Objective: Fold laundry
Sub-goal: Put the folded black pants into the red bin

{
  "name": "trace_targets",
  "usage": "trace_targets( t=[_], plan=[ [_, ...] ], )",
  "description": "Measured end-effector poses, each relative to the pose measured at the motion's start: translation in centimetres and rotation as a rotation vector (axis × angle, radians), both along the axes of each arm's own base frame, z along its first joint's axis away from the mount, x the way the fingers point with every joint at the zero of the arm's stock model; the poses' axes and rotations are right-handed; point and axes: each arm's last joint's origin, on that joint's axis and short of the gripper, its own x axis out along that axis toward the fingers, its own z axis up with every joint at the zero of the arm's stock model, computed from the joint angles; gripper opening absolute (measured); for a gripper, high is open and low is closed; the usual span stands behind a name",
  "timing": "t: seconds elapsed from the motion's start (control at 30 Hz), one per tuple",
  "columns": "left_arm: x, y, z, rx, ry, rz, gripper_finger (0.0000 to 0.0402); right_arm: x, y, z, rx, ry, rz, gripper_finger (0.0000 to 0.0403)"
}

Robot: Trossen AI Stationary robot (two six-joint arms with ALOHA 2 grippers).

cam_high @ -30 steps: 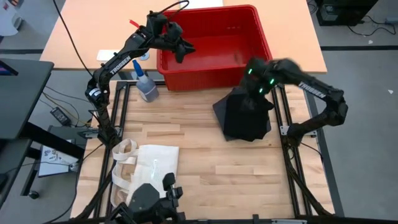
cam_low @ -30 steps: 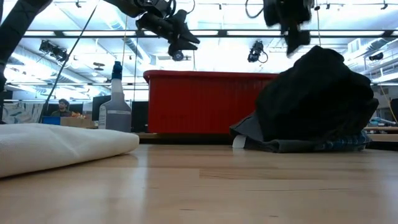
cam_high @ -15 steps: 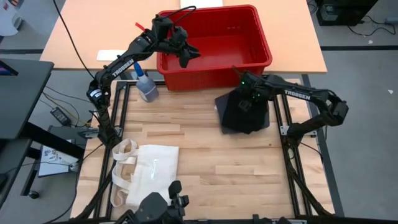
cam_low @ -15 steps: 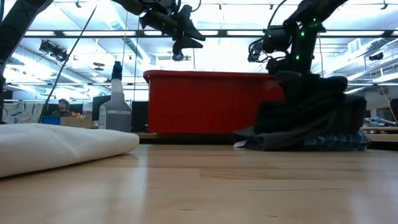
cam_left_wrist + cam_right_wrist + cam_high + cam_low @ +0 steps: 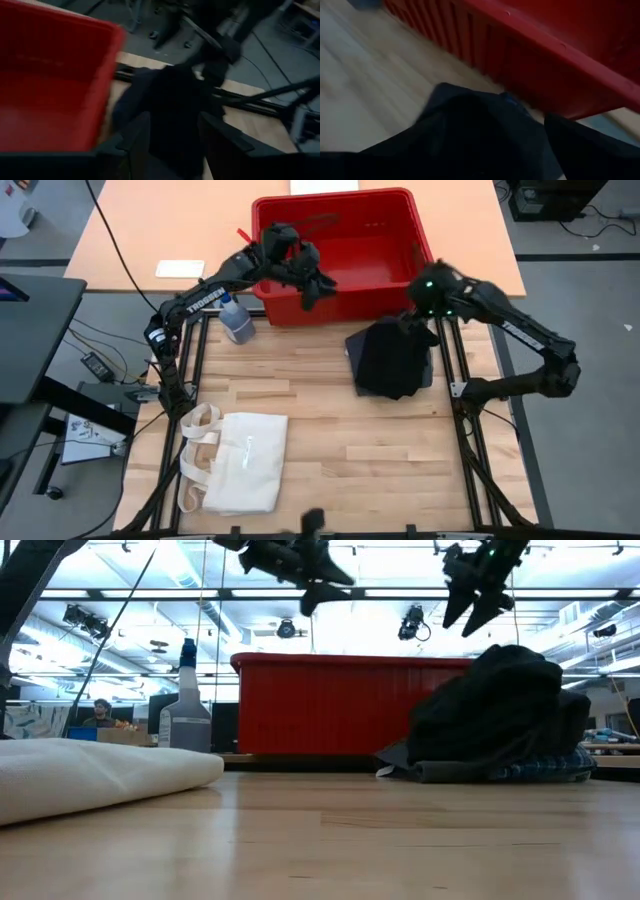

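The laundry [image 5: 390,360] is a dark heap of garments at the far right of the wooden table, just in front of the red basket [image 5: 345,290]. A blue plaid piece [image 5: 545,770] shows at the bottom of the heap. My right gripper [image 5: 468,602] hangs open in the air above the heap's far side, touching nothing. My left gripper [image 5: 318,288] is open and holds nothing. It hovers over the basket's near wall and points toward the heap [image 5: 175,105].
A cream tote bag [image 5: 240,460] lies flat at the near left. A spray bottle [image 5: 237,320] stands by the basket's left corner. Bare wood [image 5: 350,440] stretches between the bag and the heap.
My right gripper dropped onto the heap, then rose and tipped up, and is now clear of it. The heap stood tall a second ago and has slumped into a lower mound. My left gripper has swung level toward the table's right, across the basket toward the heap.
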Motion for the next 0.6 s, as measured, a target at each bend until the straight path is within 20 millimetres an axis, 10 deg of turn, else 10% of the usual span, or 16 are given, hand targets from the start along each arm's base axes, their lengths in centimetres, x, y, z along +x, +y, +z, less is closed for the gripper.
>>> trace_targets(
  t=[0.3,0.6],
  plan=[
    [6.0,-5.3,-4.3,-0.018,0.102,-0.158,0.0171,-2.4,0.3,-2.2,0.091,-0.162,0.011,0.0346],
    [12.1,-4.7,-14.1,-0.234,0.177,-0.254,0.0171,-5.0,3.5,-5.6,0.221,-0.301,-0.195,0.0346]
  ],
)
